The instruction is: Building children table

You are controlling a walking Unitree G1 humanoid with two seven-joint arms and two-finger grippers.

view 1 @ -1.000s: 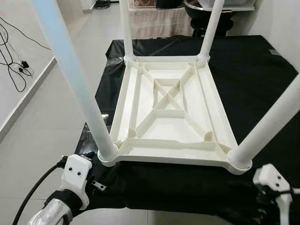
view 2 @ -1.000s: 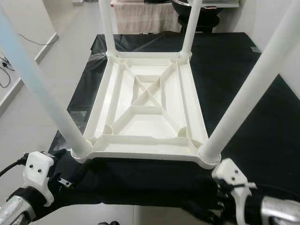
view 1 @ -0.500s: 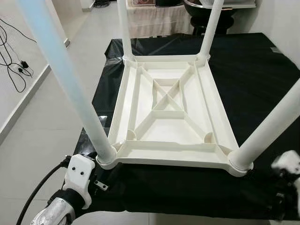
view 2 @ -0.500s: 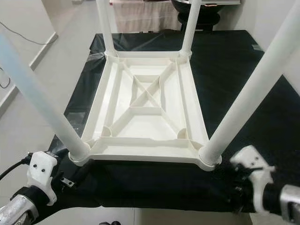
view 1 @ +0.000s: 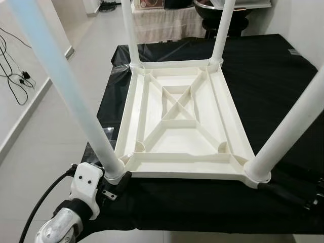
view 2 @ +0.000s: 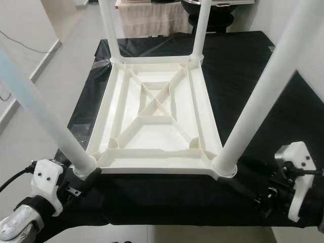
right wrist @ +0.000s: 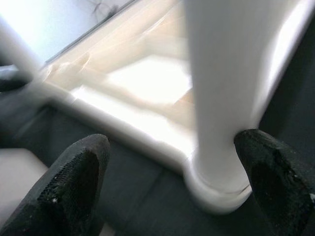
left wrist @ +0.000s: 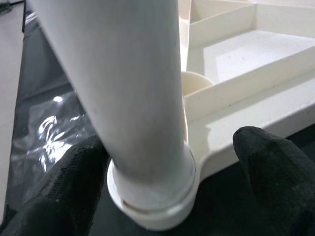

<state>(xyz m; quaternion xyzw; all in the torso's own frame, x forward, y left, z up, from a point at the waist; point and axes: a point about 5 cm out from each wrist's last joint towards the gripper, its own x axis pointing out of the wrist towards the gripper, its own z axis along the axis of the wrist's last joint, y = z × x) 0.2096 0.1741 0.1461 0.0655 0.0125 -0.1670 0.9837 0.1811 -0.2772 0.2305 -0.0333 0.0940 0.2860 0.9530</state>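
Observation:
A white plastic children's table [view 1: 177, 121] lies upside down on a black sheet [view 1: 273, 71], with its legs pointing up. My left gripper [left wrist: 167, 189] is open at the base of the near-left leg [view 1: 66, 86]. One black finger [left wrist: 59, 196] rests against that leg, and the other finger [left wrist: 275, 172] stands off beside the table's corner. My right gripper [right wrist: 174, 182] is open at the base of the near-right leg [view 2: 258, 101], with its fingers [view 2: 240, 186] above the sheet by the leg socket [view 2: 224, 166]. The two far legs [view 1: 218, 30] stand upright in their corners.
The sheet covers a low surface whose near edge [view 1: 192, 233] lies just in front of me. Pale tiled floor [view 1: 55, 131] runs along the left, with cables [view 1: 15, 76] by the wall. A cloth-draped piece of furniture [view 1: 167, 23] and a dark round object [view 1: 243, 7] stand behind.
My right gripper has risen and turned beside the near-right leg's base. My left gripper has edged forward around the near-left leg. The camera has shifted slightly.

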